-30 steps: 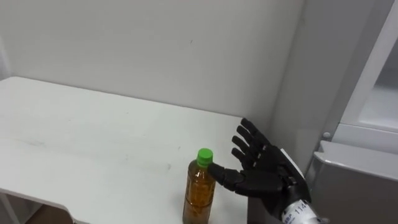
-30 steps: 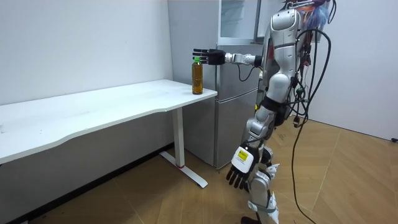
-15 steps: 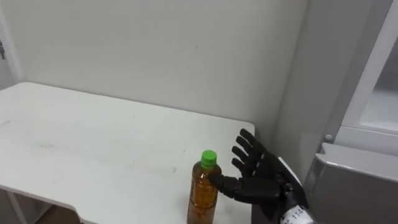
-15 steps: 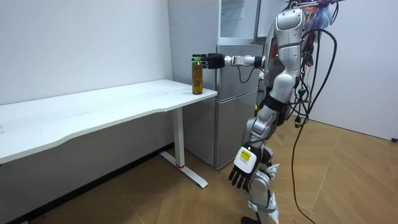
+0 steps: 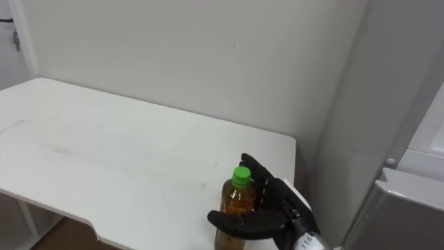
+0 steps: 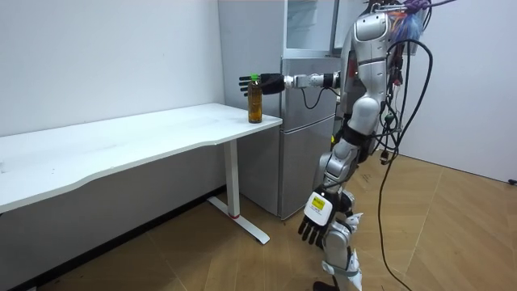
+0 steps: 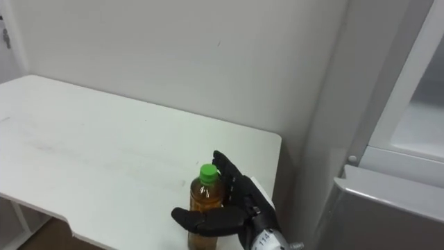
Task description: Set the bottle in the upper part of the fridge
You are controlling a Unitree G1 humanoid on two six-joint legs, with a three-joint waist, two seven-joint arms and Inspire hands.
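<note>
Reach-to-grasp stage, seen in the 2 eye views and the room view. The bottle [image 5: 234, 205], amber with a green cap, stands upright at the lower centre of the frame, on the near right corner of the white tabletop [image 5: 104, 153]. That corner lies closest to the fridge [image 7: 388, 208] at the right edge, which probably keeps the later carry short.

The right hand [image 5: 272, 217] enters from the lower right and brackets the bottle. Its thumb [image 5: 223, 221] crosses in front of the body, and its fingers [image 5: 254, 169] stand spread and nearly straight behind the neck and cap. With the bottle inside this gap, 1 closing motion should be enough to clamp it. The fingers are apart and not yet wrapped round the bottle. Whether any of them already touches the plastic is hard to judge from this angle.

In the room view the robot stands upright at the table's end, its right arm stretched level toward the bottle at the upper centre of the frame. The left hand [image 6: 313, 229] hangs at its side, low in the frame, with its fingers relaxed.

The upper compartment [image 7: 424, 121] stands open at the upper right, ready to receive the bottle. By this judgement the task is at its beginning, with closing the grasp, lifting and carrying to the compartment all ahead.
</note>
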